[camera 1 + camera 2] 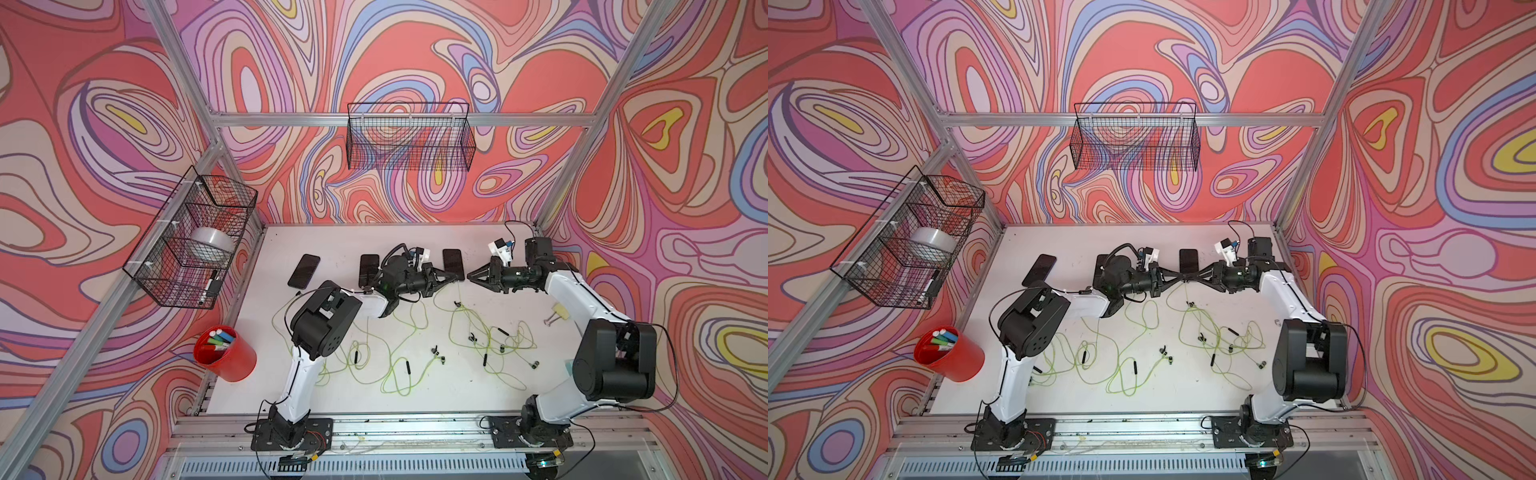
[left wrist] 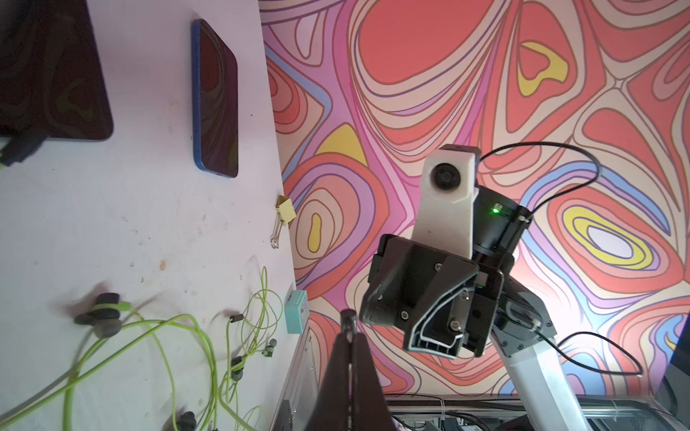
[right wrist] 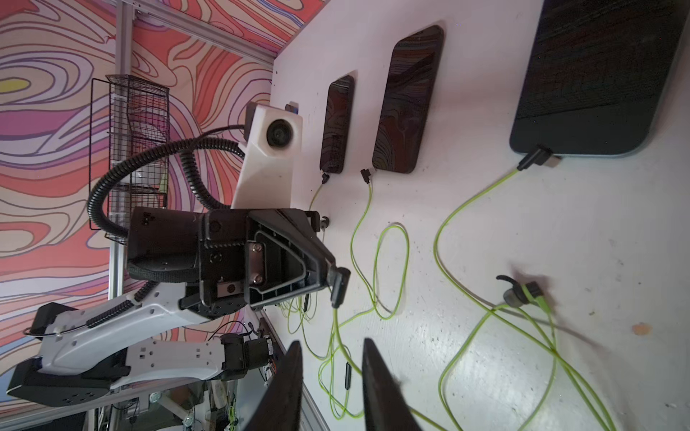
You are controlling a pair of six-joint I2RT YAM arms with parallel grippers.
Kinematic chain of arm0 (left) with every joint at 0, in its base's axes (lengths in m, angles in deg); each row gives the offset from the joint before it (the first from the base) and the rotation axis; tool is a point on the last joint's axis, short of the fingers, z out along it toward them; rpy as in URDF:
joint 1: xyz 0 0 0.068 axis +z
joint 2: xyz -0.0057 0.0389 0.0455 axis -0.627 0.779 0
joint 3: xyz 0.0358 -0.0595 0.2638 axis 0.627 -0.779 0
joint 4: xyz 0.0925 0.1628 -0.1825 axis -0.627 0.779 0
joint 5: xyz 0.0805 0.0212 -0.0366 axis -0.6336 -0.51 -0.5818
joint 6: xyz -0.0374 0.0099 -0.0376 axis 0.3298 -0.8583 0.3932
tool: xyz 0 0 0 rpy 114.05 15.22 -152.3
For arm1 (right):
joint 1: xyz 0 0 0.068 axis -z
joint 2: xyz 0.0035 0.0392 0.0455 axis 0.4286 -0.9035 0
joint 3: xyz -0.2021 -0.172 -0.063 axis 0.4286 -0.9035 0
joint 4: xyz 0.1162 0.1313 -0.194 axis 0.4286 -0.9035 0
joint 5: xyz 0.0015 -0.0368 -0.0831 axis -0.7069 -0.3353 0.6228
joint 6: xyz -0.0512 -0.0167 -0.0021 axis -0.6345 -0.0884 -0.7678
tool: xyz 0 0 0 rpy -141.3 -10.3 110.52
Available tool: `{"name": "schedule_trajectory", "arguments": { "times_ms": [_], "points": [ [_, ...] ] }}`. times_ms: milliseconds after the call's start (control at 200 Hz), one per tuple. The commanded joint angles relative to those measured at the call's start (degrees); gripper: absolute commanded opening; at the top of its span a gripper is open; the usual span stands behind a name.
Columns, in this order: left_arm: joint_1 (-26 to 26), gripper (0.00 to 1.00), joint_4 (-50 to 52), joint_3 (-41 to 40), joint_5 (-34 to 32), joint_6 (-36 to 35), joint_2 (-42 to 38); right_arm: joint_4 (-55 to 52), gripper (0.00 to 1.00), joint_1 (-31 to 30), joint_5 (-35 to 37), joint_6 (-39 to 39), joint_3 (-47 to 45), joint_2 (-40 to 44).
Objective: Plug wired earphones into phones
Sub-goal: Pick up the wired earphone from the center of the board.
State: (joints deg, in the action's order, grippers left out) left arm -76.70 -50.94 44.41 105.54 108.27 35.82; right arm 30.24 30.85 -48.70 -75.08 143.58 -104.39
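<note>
Several yellow-green wired earphones [image 1: 408, 368] lie tangled over the white table [image 1: 457, 395]. Three black phones [image 1: 304, 271] [image 1: 369, 268] [image 1: 453, 264] lie along the back in both top views. In the right wrist view each of the three phones [image 3: 407, 100] has a dark plug at its near end. My left gripper [image 2: 350, 334] is shut on a dark plug [image 3: 339, 285], with its green cable hanging down to the table. My right gripper [image 3: 332, 343] faces it tip to tip well above the table. It is open and grips nothing.
Near the table's right edge are a further phone [image 2: 216, 100], a yellow binder clip [image 2: 283, 216] and a teal box [image 2: 297, 311]. A red cup of markers [image 1: 224, 353] stands front left. Wire baskets [image 1: 195, 237] [image 1: 409, 137] hang on the walls.
</note>
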Motion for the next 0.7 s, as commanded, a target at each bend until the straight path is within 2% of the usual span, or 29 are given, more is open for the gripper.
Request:
{"name": "schedule_trajectory", "arguments": {
  "times_ms": [0,200,421,696],
  "points": [
    [0.10,0.00,-7.21,1.66,2.44,3.71,1.72,3.06,0.30,0.00,-4.69,0.29,-0.84,-0.82],
    [-0.01,0.00,-8.38,1.93,2.17,4.48,2.18,7.17,0.31,-0.07,-5.42,3.06,-2.35,-1.42],
    [-0.19,0.00,-8.90,2.04,1.59,5.36,2.72,10.65,0.25,-0.03,-5.97,5.52,-3.71,-2.06],
    [-0.80,0.00,-8.85,2.78,1.26,5.19,3.30,15.34,0.25,-0.11,-7.18,8.93,-5.28,-2.75]
  ]
}}
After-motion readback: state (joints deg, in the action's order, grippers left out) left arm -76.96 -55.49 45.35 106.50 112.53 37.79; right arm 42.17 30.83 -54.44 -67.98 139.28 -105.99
